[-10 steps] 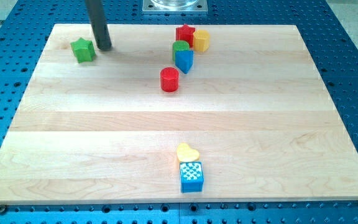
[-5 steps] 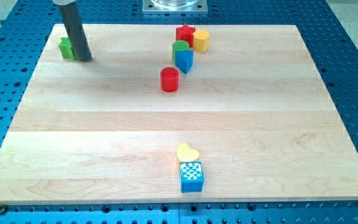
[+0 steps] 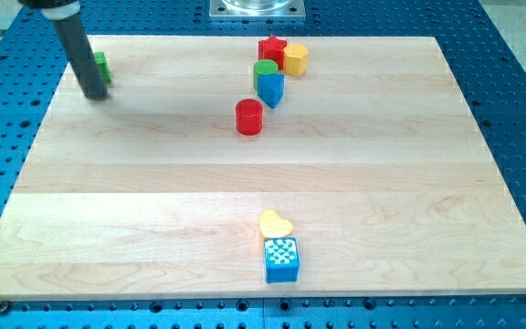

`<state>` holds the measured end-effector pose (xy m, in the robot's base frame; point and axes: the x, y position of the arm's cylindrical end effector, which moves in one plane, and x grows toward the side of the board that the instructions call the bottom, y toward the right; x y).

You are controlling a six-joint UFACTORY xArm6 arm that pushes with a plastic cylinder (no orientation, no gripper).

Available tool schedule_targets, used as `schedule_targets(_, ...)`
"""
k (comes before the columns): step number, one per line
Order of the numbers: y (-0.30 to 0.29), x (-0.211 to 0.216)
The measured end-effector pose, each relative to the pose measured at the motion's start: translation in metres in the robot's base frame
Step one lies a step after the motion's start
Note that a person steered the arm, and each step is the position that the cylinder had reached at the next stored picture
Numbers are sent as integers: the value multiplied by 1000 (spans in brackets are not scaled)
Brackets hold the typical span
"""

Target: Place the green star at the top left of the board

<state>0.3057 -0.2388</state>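
Nearest the camera, at the lower middle of the frame, a blue cube (image 3: 281, 260) sits with a yellow heart (image 3: 275, 224) touching its far side. Further up, near the centre, stands a red cylinder (image 3: 249, 117). Beyond it is a cluster: a blue block (image 3: 270, 88) with a green cylinder (image 3: 265, 70) against it, then a red star (image 3: 272, 49) and a yellow block (image 3: 296, 59) near the board's (image 3: 245, 183) far edge.

At the upper left of the frame, my tip (image 3: 96, 94) rests on the wood; a bare rod, it has nothing to open or close. The green star (image 3: 102, 68) lies just behind the rod, toward the upper right of the tip, mostly hidden. I judge it already in the top left corner, so little pushing remains.
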Motion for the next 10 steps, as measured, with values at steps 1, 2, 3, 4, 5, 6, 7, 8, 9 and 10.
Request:
schedule_targets(1, 0, -15)
schedule_targets(2, 0, -15)
schedule_targets(3, 7, -1)
schedule_targets(4, 66, 14)
schedule_targets(5, 34, 32)
schedule_targets(6, -61, 39)
schedule_targets(7, -65, 40)
schedule_targets(8, -32, 7)
schedule_targets(9, -18, -9)
schedule_targets(10, -13, -18)
